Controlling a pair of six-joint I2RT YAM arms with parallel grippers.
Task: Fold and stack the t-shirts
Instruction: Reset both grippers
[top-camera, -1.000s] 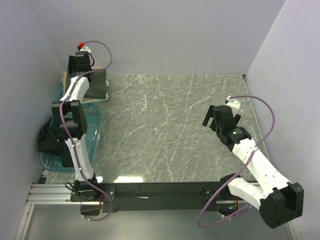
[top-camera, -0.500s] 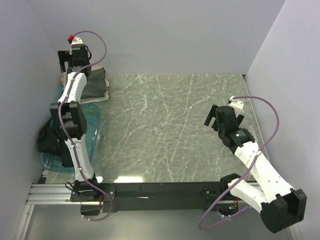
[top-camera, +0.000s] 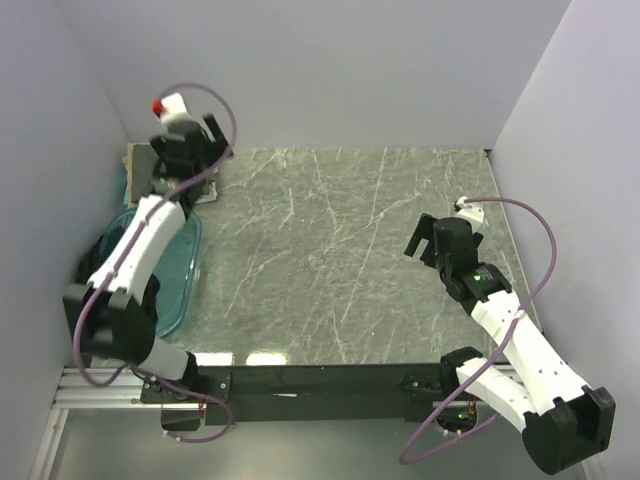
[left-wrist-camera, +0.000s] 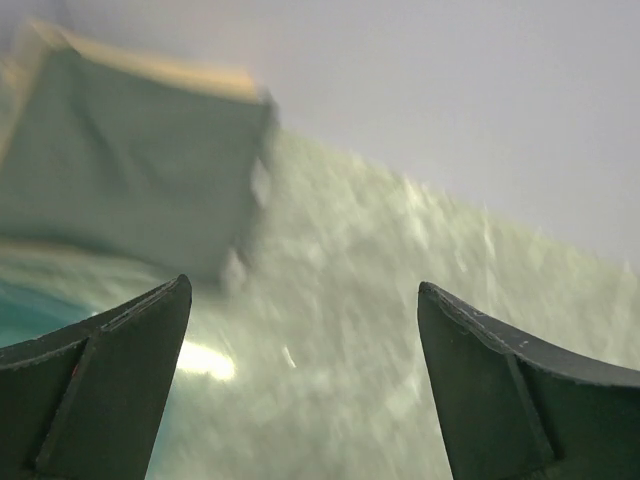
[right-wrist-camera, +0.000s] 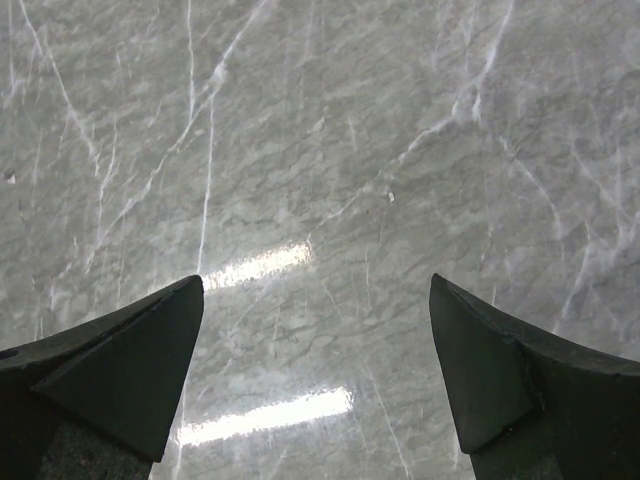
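Observation:
A folded dark charcoal-grey t-shirt (left-wrist-camera: 130, 170) lies on a tan t-shirt (left-wrist-camera: 150, 70) in the table's far left corner; the stack is blurred in the left wrist view. From above, the stack (top-camera: 140, 163) is mostly hidden behind my left arm. My left gripper (top-camera: 195, 150) hovers over the stack's right edge, open and empty (left-wrist-camera: 300, 290). My right gripper (top-camera: 425, 232) is open and empty above bare marble at the right (right-wrist-camera: 315, 280). No black shirts show clearly.
A translucent teal plastic tub (top-camera: 185, 265) stands at the left edge, under my left arm; its rim shows in the left wrist view (left-wrist-camera: 20, 315). The grey marble tabletop (top-camera: 330, 250) is walled at the back and both sides.
My left arm still reaches into the far left corner, and its gripper has moved right and up over the stack's edge. My right gripper has barely moved.

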